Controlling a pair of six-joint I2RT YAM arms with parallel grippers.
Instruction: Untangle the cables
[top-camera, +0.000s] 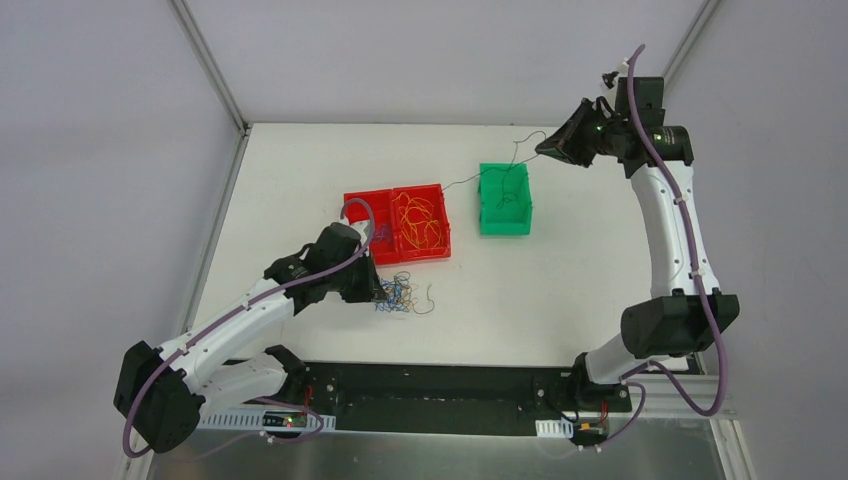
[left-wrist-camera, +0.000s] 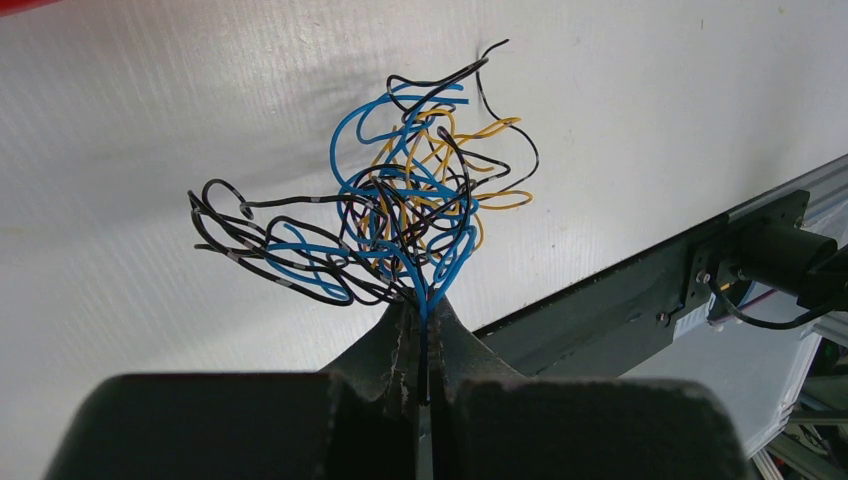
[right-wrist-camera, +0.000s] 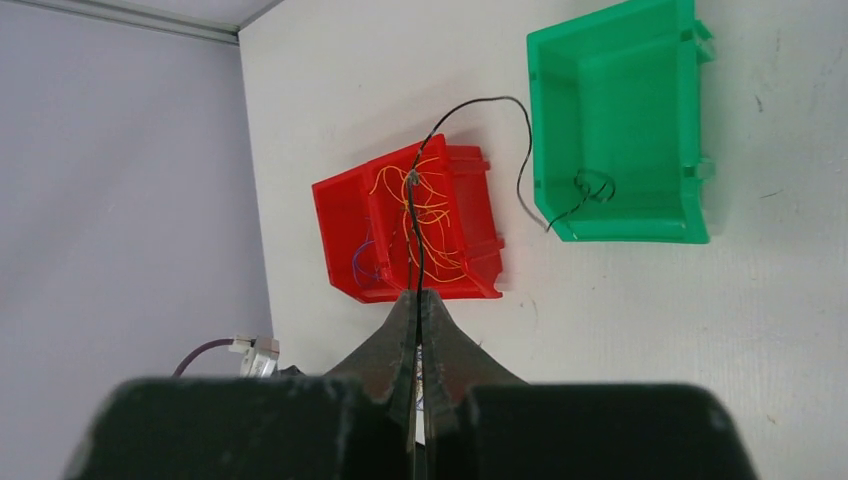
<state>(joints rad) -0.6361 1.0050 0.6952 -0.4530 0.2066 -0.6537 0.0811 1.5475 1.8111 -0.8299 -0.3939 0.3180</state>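
A tangle of blue, black and orange-yellow cables lies on the white table in front of the red bin; it also shows in the top view. My left gripper is shut on blue and black strands at the tangle's near edge, a little above the table. My right gripper is raised high at the back right and shut on one long black cable. That cable arcs down, and its far end curls inside the green bin.
The red two-compartment bin holds orange-yellow cables on the right and purple ones on the left. The green bin stands right of it. A loose black strand lies beside the tangle. The table's black front rail is near.
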